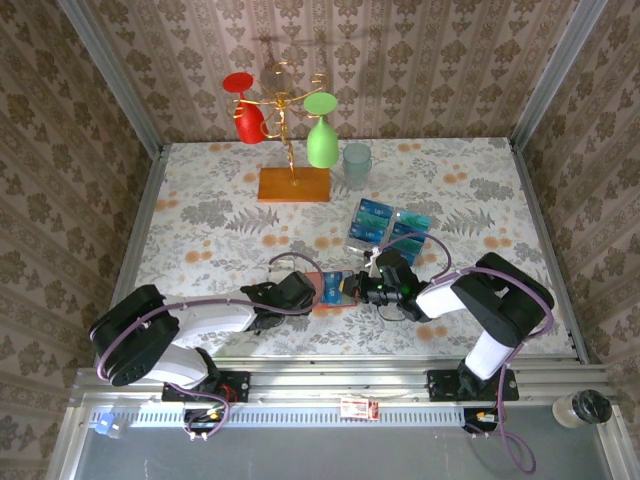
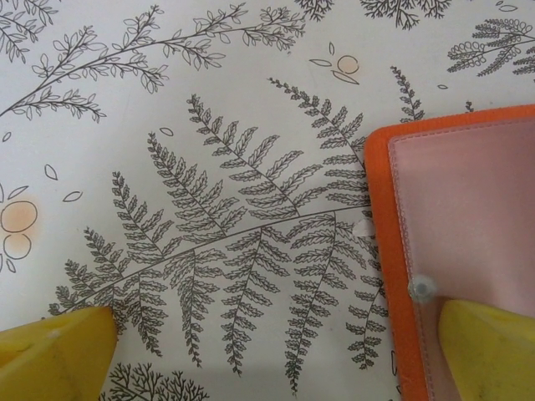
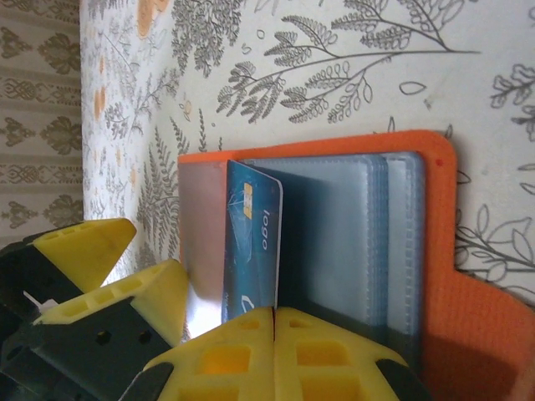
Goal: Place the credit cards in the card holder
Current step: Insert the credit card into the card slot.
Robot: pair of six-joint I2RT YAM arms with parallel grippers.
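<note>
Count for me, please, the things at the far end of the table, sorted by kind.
Goblets, red and green, hanging on the stand: 2
Pale cup: 1
Gold stand with wooden base: 1
Total: 4

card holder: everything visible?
The card holder lies open on the floral table: orange, felt-like cover, pale pink inner flap with a snap stud, stacked bluish clear sleeves. A blue card, pinched by the shut right gripper, lies tilted, face up, between flap and sleeves. One finger of the open left gripper overlaps the flap.
</note>
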